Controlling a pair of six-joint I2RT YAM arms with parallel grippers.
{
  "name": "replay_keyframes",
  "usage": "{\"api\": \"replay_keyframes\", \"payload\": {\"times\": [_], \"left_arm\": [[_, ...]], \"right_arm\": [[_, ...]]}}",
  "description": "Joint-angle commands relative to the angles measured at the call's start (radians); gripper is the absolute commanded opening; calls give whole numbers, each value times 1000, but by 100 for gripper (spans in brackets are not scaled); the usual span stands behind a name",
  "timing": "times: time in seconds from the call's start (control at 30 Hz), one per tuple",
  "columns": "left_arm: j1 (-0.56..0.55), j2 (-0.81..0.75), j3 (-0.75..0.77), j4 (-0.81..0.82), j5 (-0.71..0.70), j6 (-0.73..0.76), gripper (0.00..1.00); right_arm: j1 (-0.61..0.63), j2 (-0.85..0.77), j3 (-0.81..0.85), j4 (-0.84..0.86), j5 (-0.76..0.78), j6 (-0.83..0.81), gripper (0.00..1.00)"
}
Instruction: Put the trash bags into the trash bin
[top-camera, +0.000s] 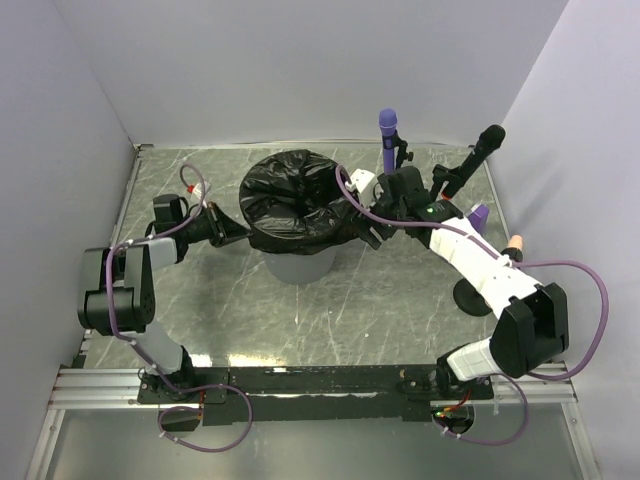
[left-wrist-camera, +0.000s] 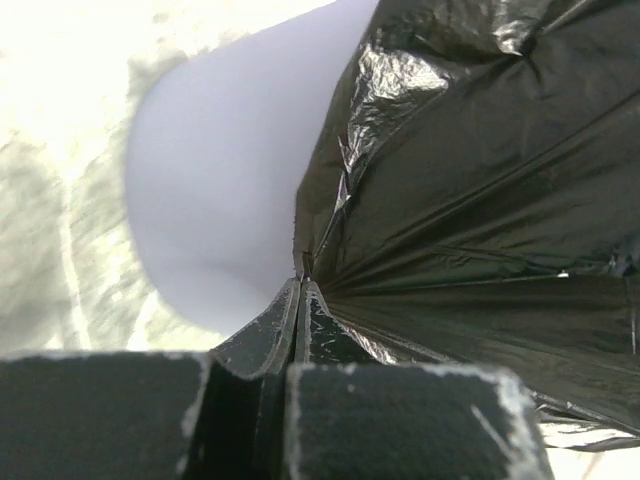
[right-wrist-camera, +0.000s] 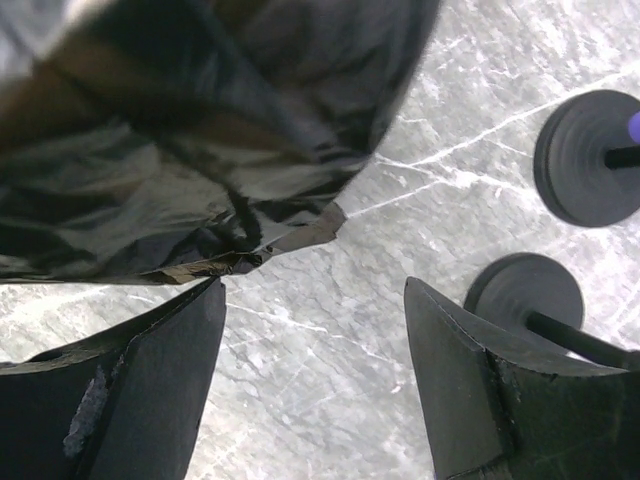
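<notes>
Arms flank the trash bin (top-camera: 300, 266).
Left hand (top-camera: 230, 233) clamped on trash bag (top-camera: 295, 200) draped over its rim; right hand (top-camera: 368, 225) spread apart beside bag.

The bag (top-camera: 295, 200) hid the bin's (top-camera: 298, 266) rim and inside; only its lower wall showed. From the left wrist the bin wall was a washed-out blur. From the right wrist the bag was blurred, and the right edge cut a stand base (right-wrist-camera: 592, 158).

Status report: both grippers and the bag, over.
Left gripper shut on trash bag edge. Right gripper open, beside bag. Bag draped over trash bin rim. Microphone stands close on the right.
</notes>
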Motion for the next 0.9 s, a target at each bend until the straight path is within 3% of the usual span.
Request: {"api": "replay_keyframes", "payload": {"times": [0.0, 0.17, 0.33, 0.53, 0.63, 0.73, 0.77, 0.8, 0.87], "left_arm": [[-14, 29, 30, -141, -33, 178, 1], [-17, 31, 22, -240, -68, 294, 1], [-17, 4, 26, -254, -53, 302, 1], [-17, -19, 49, -293, -14, 299, 1], [-16, -29, 54, -333, 5, 325, 1], [-16, -36, 62, -362, 12, 337, 1], [-14, -36, 69, -362, 12, 340, 1], [-14, -34, 74, -391, 12, 346, 1], [-13, -29, 89, -414, 1, 360, 1]], "right_arm": [[-8, -52, -42, 86, -34, 23, 78], [-8, -108, -111, 132, -121, -3, 77], [1, -223, -256, 236, -221, -97, 82], [76, -239, -367, 401, -102, -161, 86], [84, -240, -370, 425, -167, -173, 98], [116, -254, -408, 508, -116, -158, 99], [125, -247, -412, 531, -77, -148, 98], [128, -236, -413, 571, -31, -132, 90], [128, -207, -405, 594, -13, -129, 58]]}}
